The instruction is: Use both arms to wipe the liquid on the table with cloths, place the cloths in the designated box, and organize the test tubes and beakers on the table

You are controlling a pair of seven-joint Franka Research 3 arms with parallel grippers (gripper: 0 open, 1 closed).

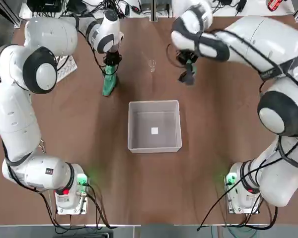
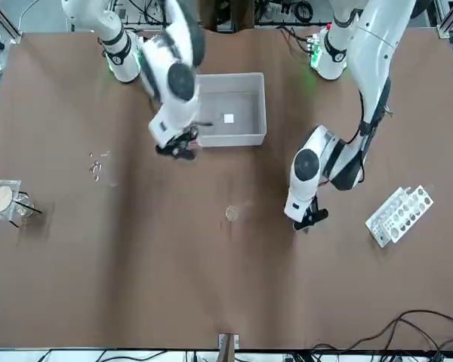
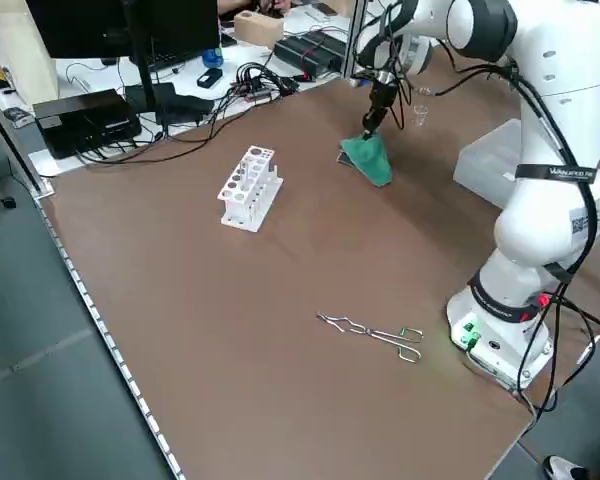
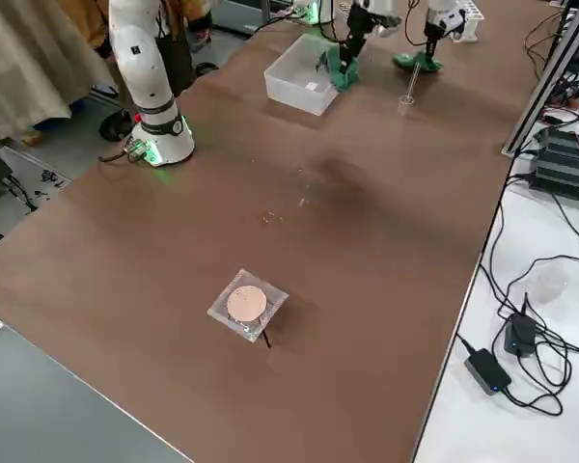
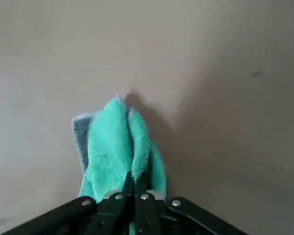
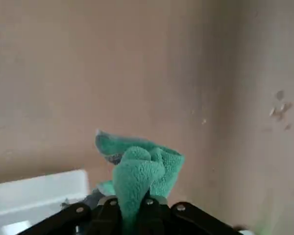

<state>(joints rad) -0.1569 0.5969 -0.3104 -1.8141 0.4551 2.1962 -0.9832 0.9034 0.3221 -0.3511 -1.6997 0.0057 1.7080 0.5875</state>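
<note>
My left gripper [image 1: 111,71] is shut on a bright green cloth [image 1: 108,85], far left of the box; the cloth hangs down from the fingers [image 5: 135,188] to the table [image 1: 89,134]. My right gripper [image 1: 188,69] is shut on the other cloth [image 6: 137,169], green with a greyish side, held bunched above the table just beyond the box's far right corner. The white translucent box [image 1: 154,146] sits mid-table with a small white square inside. A tiny clear beaker [image 1: 152,65] stands upright between the two grippers.
A white test tube rack [image 2: 400,215] lies at the robot's far left. Metal tongs [image 3: 375,333] lie near the left arm's base. A square dish with a brown disc [image 2: 1,197] sits far right. Small droplets [image 2: 98,164] speckle the table beside it.
</note>
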